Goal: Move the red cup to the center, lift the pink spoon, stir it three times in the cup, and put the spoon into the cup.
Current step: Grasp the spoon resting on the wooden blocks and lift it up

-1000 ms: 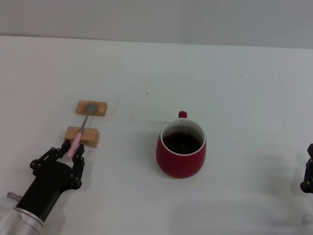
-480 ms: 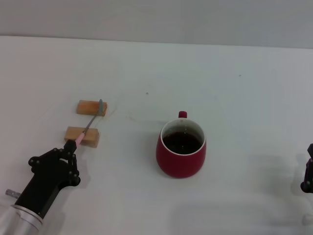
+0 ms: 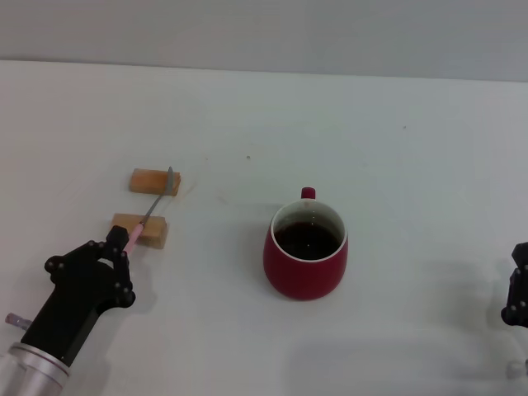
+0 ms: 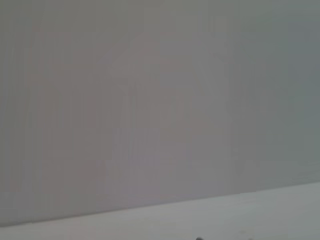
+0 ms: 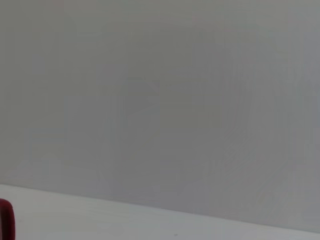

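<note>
Landmark: red cup [image 3: 305, 251], upright near table [image 3: 396, 148] centre, handle on far side, dark inside. Red sliver of it also at edge of right wrist view [image 5: 6, 220].

Pink spoon [image 3: 149, 209] well left of cup, slanting; grey bowl over far wooden block [image 3: 153, 181], neck crossing near wooden block [image 3: 140, 230], pink handle end free.

Left gripper [image 3: 118, 247] left of cup and nearer robot, fingers closed empty by spoon handle.

Right gripper [image 3: 518, 297] parked well right of cup at frame edge; finger state cannot tell.
</note>
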You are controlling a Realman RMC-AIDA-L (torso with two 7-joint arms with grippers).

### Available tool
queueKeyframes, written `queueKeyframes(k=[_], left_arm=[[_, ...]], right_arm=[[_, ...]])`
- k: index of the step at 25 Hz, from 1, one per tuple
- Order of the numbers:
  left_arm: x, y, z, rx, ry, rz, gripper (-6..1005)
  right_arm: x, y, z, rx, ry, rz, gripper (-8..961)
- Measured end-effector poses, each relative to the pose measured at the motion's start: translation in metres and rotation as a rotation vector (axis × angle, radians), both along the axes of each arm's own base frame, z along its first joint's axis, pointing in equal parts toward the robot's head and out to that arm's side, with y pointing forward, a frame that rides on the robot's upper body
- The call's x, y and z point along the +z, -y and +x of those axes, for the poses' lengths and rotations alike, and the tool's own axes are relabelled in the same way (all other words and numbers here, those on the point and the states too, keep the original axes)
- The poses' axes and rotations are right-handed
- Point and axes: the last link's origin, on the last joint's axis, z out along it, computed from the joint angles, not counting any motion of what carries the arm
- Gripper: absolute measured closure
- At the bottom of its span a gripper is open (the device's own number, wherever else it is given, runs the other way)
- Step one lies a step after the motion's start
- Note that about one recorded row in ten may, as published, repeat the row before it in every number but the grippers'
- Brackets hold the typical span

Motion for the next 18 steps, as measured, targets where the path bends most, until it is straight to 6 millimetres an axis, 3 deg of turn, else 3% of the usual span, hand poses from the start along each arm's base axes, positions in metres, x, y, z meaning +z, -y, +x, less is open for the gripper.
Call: queueKeyframes(k=[9, 18], left_arm=[[-0.002, 0.012, 0.005, -0.049, 0.014, -0.021, 844], [-0.007, 0.011, -0.005, 0.001, -0.027, -0.057, 637]], right_arm=[[0.000, 0.000, 0.000, -0.001, 0.001, -0.003, 953], [-0.001, -0.001, 0.000, 0.001, 0.001, -0.006, 954]])
